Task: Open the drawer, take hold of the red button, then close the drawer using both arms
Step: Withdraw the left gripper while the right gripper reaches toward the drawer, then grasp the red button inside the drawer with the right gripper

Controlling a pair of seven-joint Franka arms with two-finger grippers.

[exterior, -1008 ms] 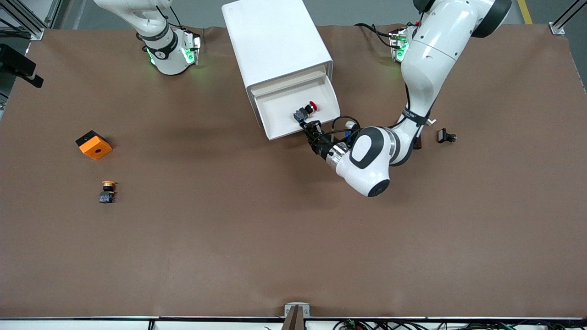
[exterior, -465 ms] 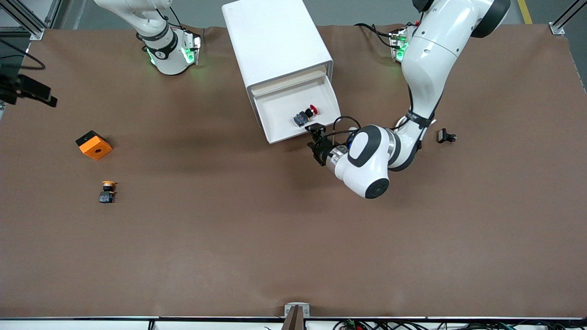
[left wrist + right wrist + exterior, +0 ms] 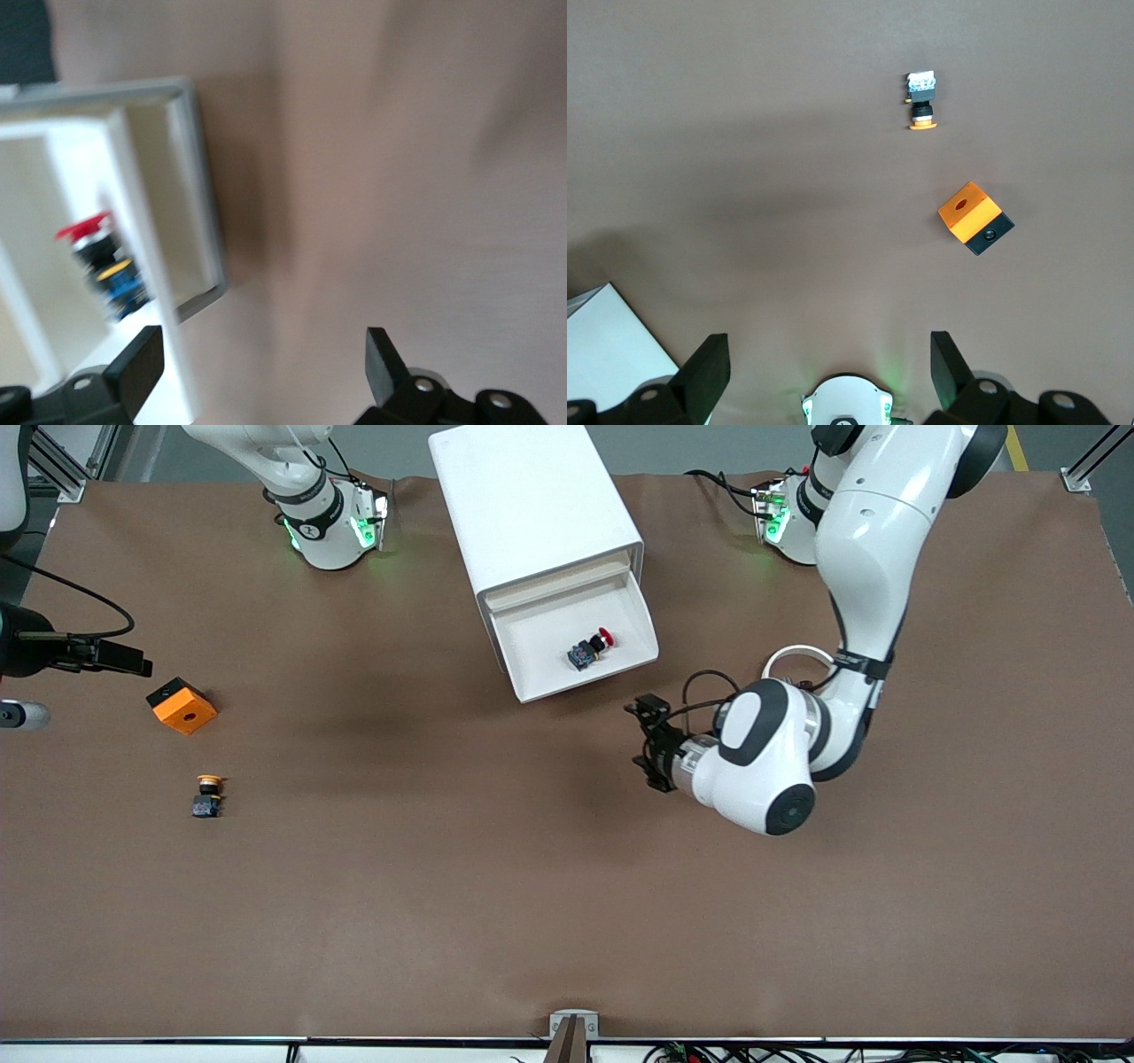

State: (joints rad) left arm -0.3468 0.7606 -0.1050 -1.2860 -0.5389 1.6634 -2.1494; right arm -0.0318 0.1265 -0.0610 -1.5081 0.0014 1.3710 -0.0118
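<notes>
Right gripper [image 3: 133, 664] high over table's edge at right arm's end, beside orange cube [image 3: 181, 705], fingers spread wide, empty. Drawer [image 3: 576, 642] open, button [image 3: 589, 646] lying inside (red cap up-table). Left gripper [image 3: 644, 744] over bare table near drawer front, fingers wide, empty.

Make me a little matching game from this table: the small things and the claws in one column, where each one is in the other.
Things:
1. red button
2. yellow-capped button
3. orange cube
4. left gripper

Places:
A. on the bare table, farther from the front camera than the yellow-capped button
B. inside the open drawer
C. open, over the table near the drawer's front
D. on the table, nearer the front camera than the cube

Pairs: 1-B, 2-D, 3-A, 4-C
</notes>
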